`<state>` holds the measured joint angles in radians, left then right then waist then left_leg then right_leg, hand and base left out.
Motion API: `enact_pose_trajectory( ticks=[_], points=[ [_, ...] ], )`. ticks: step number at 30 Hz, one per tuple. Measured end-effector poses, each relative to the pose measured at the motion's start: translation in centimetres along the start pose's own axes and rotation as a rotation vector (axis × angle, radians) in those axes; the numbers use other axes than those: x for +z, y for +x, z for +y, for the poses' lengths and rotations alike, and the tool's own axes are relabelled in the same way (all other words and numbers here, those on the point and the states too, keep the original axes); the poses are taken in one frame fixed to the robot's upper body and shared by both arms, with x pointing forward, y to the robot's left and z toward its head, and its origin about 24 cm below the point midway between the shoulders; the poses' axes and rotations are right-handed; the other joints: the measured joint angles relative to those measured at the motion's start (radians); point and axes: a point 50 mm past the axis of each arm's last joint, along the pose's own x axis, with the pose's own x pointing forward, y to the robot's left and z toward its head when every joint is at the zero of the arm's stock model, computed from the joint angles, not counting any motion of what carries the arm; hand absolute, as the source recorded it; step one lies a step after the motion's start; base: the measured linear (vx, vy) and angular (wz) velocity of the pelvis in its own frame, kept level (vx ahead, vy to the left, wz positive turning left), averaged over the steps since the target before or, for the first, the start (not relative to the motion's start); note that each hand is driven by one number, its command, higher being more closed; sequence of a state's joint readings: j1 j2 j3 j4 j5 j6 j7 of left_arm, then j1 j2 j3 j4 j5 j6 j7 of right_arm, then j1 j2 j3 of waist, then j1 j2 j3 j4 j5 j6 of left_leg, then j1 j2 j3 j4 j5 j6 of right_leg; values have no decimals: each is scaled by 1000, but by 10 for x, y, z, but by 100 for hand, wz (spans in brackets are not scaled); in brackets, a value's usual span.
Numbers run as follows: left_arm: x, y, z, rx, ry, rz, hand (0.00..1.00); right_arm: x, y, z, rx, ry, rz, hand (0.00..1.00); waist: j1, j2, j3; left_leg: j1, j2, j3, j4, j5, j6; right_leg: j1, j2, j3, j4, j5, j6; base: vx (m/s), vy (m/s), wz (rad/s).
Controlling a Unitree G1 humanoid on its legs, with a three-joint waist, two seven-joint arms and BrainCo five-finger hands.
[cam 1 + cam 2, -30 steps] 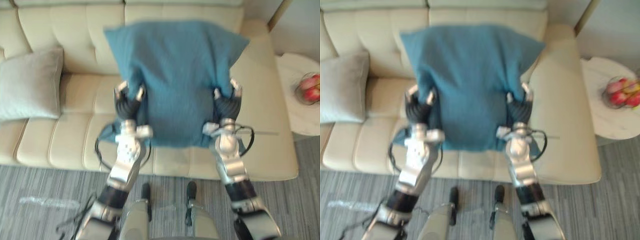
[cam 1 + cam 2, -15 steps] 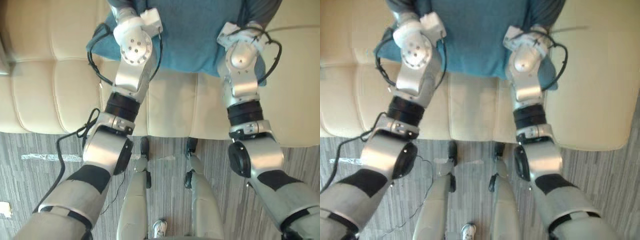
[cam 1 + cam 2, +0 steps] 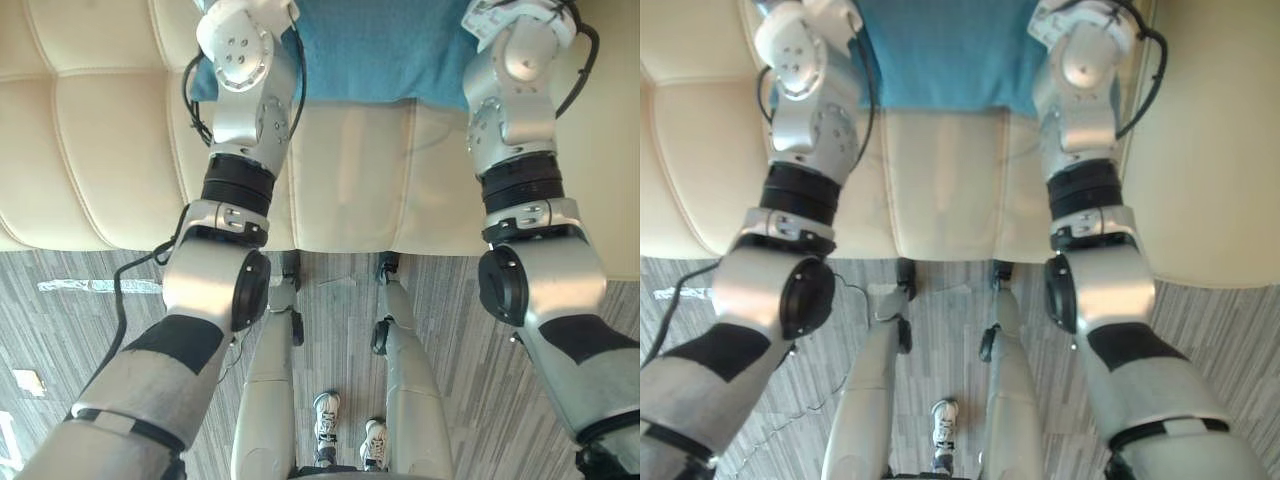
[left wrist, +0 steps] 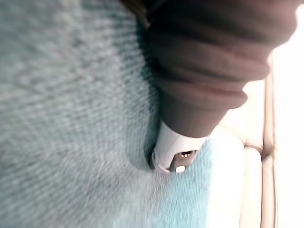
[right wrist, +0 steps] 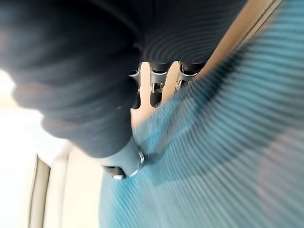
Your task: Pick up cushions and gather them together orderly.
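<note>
Grey striped carpet (image 3: 80, 330) is nearest, then the front of a cream sofa (image 3: 100, 150) & its seat. Both arms reach over the seat to a blue cushion (image 3: 380, 50) further back. Its lower edge is in frame and the rest is cut off, so can't tell if it rests on the seat or hangs above. Close up, left hand (image 4: 173, 152) has a silver tip dug into the cloth; grip can't be told. Right hand (image 5: 124, 164): thumb presses the cushion's face, fingers (image 5: 156, 88) show past its edge w/ tips in view, hand opening.
</note>
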<state>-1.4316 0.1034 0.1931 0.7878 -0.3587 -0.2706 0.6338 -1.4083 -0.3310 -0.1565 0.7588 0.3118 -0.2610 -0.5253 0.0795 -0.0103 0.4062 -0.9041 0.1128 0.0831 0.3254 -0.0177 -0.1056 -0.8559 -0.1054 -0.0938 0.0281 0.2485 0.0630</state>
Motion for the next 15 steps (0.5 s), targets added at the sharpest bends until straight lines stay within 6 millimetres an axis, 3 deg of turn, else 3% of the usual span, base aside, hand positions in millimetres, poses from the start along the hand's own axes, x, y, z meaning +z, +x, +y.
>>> enact_pose_trajectory(
  ticks=[4, 9, 13, 15],
  points=[
    [-6, 2, 34, 93, -66, 12, 0, -4, -2, -44, -55, 7, -22, 0, -2, 0, 0, 53, 2, -9, 9, 0, 0, 55, 3, 2, 2, -1, 0, 9, -7, -2],
    [18, 2, 116, 172, -80, -164, 0, 10, -21, -108, -54, -46, -131, 0, -4, 0, 0, 166, 8, -9, 7, 0, 0, 149, 9, 11, 34, -24, -1, 40, -35, -5],
    [31, -28, 167, 162, -22, -270, 0, 19, -60, -141, 12, -87, -196, 0, -9, -1, -2, 296, 4, -11, -34, -10, -3, 243, 2, -10, 101, -132, -16, 46, -90, 20],
    [27, -57, 197, 146, 43, -265, 0, 14, -89, -154, 81, -136, -166, 0, -7, 2, -11, 361, 13, -11, -74, -32, -7, 268, 8, -22, 151, -180, -23, 6, -69, 9]
  ],
)
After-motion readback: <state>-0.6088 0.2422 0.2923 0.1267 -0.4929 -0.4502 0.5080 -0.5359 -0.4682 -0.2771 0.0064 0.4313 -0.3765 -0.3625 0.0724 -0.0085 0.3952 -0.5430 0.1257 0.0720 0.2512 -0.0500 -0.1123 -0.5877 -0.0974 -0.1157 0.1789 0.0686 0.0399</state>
